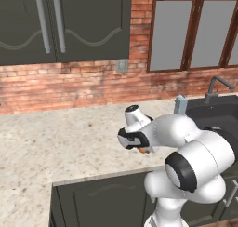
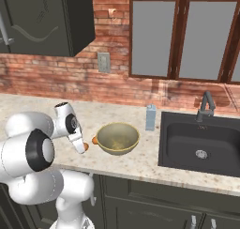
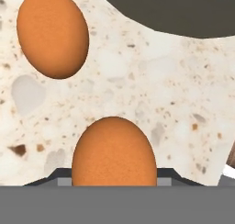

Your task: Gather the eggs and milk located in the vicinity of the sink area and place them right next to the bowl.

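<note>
A white robot arm reaches low over a speckled stone counter [image 2: 136, 164], its gripper [image 2: 83, 147] close to the left side of the olive-tan bowl [image 2: 117, 138]. From the hand camera, one orange-brown egg [image 3: 114, 152] sits right at the gripper's end, its narrow end pointing away along the line of sight. The fingers themselves show at the bottom of the view, one on either side of this egg, so it sits between them.

A second egg [image 3: 52, 33] lies farther ahead and to the left in that view, apart from the first, its long axis tilted slightly. The bowl's dark underside curves across the upper right of the hand view, near both eggs.

The pale blue-grey milk carton [image 2: 150, 117] stands upright between the bowl and the dark sink [image 2: 201, 143], just beside the basin's left edge. It lies beyond the bowl from the gripper, so reaching it would likely mean moving right across the bowl.
</note>
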{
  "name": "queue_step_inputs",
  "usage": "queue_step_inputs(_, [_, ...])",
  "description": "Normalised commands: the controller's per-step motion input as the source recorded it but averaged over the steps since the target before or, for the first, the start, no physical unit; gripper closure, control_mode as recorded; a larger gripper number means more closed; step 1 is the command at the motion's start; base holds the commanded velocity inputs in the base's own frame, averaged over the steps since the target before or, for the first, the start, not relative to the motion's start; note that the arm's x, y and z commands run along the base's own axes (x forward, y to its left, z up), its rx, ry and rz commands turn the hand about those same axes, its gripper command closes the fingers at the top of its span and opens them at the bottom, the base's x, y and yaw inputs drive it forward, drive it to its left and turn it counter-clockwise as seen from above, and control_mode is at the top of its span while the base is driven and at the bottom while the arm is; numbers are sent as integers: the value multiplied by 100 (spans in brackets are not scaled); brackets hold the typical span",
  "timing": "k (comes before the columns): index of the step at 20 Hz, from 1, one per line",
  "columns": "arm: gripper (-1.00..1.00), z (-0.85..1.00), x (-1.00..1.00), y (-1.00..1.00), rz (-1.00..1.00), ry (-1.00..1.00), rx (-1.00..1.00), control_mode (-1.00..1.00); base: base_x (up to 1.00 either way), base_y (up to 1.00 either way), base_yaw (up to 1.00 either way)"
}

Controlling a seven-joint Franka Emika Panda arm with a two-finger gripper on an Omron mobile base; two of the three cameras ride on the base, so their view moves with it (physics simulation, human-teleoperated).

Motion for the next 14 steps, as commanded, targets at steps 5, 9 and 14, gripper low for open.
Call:
queue_step_inputs(5, [100, 0, 24, -9, 0, 0, 0, -100, 0, 0, 0])
queue_step_inputs(9, [100, -1, 44, 0, -3, 0, 0, -100, 0, 0, 0])
queue_step_inputs(14, [100, -1, 31, 0, -6, 0, 0, -100, 0, 0, 0])
